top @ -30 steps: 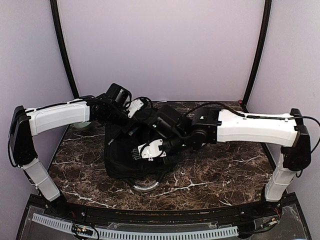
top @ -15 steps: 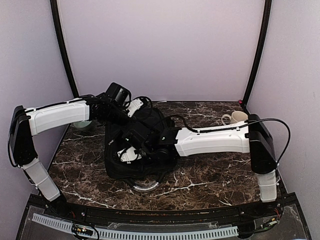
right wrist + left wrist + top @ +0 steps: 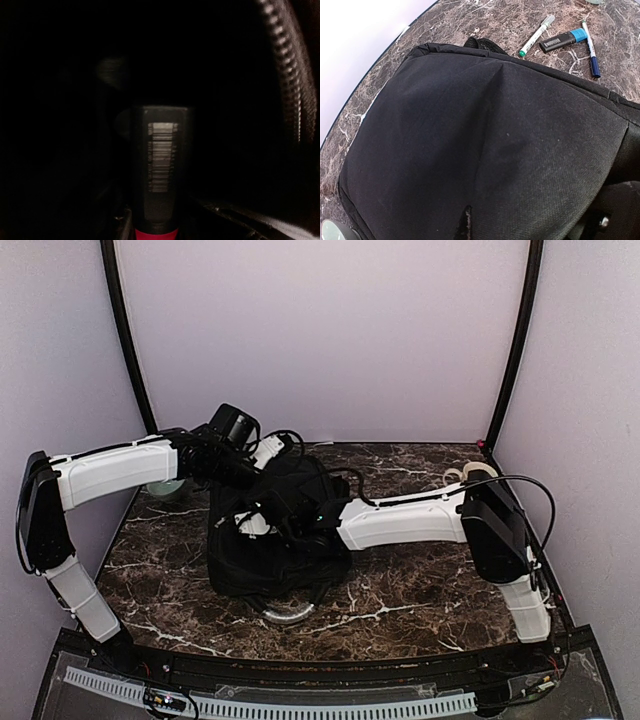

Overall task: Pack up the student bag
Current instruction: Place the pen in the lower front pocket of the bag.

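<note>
The student bag (image 3: 235, 562), a big black backpack, lies at the middle left of the table and fills the left wrist view (image 3: 470, 140). My left gripper (image 3: 266, 457) is shut on the fabric at its far upper edge; a crease rises from one dark fingertip (image 3: 465, 226). My right gripper (image 3: 262, 524) reaches into the bag's opening. In the dark right wrist view it (image 3: 157, 222) is shut on a black marker (image 3: 160, 165) with a barcode label and a red band. A zipper edge (image 3: 287, 80) curves on the right.
A green-capped marker (image 3: 536, 35), a black and blue highlighter (image 3: 564, 41) and a blue pen (image 3: 590, 50) lie on the marble beyond the bag. A cream mug (image 3: 478, 473) stands at the back right, a pale bowl (image 3: 165, 487) behind the left arm. The grey loop handle (image 3: 285, 615) points at me.
My right arm has stretched leftward and carried the marker from above the bag down into its opening. The left arm has held still on the fabric.
</note>
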`<state>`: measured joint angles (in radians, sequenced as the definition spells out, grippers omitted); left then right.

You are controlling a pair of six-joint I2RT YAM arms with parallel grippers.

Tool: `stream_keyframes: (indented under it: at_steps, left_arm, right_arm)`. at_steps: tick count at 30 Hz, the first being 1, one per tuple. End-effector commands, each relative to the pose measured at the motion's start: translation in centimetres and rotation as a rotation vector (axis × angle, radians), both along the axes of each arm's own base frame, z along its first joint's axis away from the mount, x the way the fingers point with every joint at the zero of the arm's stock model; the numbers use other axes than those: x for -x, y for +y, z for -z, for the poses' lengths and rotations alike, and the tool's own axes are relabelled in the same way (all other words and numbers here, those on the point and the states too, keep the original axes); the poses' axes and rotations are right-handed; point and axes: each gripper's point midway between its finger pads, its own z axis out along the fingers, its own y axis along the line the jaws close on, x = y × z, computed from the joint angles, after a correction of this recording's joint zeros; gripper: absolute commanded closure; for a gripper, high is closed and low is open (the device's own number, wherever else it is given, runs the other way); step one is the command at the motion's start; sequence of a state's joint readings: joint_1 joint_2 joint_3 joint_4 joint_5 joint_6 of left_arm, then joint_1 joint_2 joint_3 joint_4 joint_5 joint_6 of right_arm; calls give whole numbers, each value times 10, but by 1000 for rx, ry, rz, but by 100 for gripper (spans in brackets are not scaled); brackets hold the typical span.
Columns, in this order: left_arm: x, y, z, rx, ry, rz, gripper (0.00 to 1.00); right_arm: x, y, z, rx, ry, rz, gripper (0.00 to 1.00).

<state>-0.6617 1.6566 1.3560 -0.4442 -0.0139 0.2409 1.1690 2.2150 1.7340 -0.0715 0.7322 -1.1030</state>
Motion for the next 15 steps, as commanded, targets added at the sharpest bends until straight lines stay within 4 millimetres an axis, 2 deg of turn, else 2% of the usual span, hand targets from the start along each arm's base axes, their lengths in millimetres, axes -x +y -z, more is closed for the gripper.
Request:
stream_keyframes:
  at_steps: [1,8,12,15]
  left_arm:
    - [-3,-7,-55,115,-91,2,100]
    - [-3,-6,-55,112,-92,1,100]
    - [-3,-6,-53,107,-92,0,100]
    - [-4,-4,-52,99,-96,-4,100]
  right_arm:
    - [-18,5,-19,-106,-119,52,60]
    - [0,3,-30,-134,-73,23,54]
    - [25,1,-27,-127,-1,-16,54]
    - [49,-5,-24,-58,44,-51,54]
